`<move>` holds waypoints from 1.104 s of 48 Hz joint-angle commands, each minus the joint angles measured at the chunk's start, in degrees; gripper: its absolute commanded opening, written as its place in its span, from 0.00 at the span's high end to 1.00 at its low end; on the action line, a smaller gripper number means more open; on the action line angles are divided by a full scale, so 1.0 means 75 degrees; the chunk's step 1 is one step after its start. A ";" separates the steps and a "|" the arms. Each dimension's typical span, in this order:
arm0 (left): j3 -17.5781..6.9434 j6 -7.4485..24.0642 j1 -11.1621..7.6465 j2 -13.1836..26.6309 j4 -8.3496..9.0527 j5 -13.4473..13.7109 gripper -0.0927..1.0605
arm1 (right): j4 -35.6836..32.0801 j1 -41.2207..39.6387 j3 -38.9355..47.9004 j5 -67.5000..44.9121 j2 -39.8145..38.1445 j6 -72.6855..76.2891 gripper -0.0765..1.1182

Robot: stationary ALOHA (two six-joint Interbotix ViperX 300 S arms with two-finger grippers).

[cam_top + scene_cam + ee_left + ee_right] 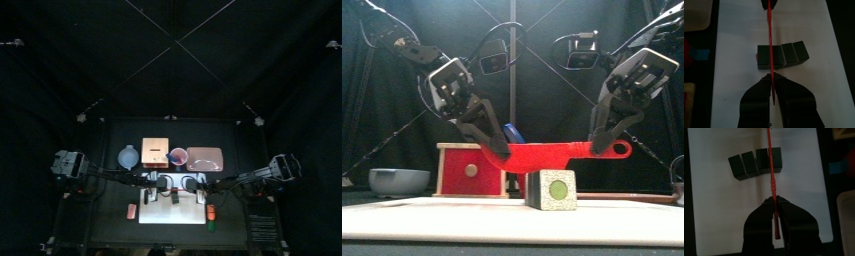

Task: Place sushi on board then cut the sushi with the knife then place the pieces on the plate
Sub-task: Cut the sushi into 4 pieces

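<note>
From above, the left end effector (163, 184) and the right end effector (195, 184) meet over the back part of the white board (174, 222). Behind them on the surface (107, 228) stand a bowl (128, 156), a wooden box (155, 152) and the pink tray (205, 157), all well apart from the cut and not in the way.

From the front, both end effectors are clamped on a red knife (543, 154), one at each end. It is held level just above the sushi roll (552, 189), which sits on the board.

The left wrist view shows the blade edge-on, crossing the roll near the seam beside the end block, with the jaws pinched tight on the blade. The right wrist view shows the same line, with its jaws closed on the handle end.

If one arm presses harder, the blade could tilt, miss the seam and push the roll sideways or tip it over.
</note>
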 commanded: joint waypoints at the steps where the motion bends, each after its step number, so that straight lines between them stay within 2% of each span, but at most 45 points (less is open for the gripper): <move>1: -0.0176 -0.0012 0.0012 -0.0023 0.0012 -0.0023 0.51 | 0.0012 -0.0070 -0.0035 0.0012 -0.0070 0.0012 0.66; 21: -0.0176 -0.0012 0.0035 0.0176 -0.0012 -0.0023 0.51 | 0.0152 -0.0117 -0.0012 0.0012 0.0281 0.0012 0.66; 32: -0.0199 -0.0023 0.0023 0.0527 -0.0035 -0.0023 0.51 | 0.0270 -0.0117 -0.0047 0.0012 0.0762 0.0012 0.66; 47: -0.0223 -0.0012 0.0164 0.0609 -0.0012 0.0023 0.51 | 0.0188 -0.0457 -0.0070 0.0082 0.0715 -0.0059 0.66; 53: -0.0223 0.0000 0.0316 0.0598 0.0000 0.0105 0.51 | 0.0082 -0.0633 -0.0094 0.0164 0.0633 -0.0070 0.66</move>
